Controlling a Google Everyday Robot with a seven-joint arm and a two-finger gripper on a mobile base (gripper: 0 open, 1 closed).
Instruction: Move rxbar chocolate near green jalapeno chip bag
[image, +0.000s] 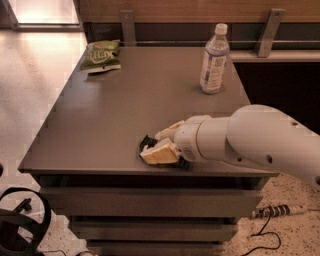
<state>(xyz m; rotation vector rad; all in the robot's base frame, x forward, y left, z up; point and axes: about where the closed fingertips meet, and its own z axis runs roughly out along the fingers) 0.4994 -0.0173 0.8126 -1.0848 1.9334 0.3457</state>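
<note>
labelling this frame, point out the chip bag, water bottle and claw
green jalapeno chip bag (100, 55), camera view, middle of its green front
water bottle (213, 64), camera view, on its label
claw (151, 148), camera view, tip near the table (100, 125) front edge

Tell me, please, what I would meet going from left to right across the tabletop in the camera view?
The green jalapeno chip bag at the far left corner → the hand, low near the front edge of the table → the water bottle, far right.
</note>
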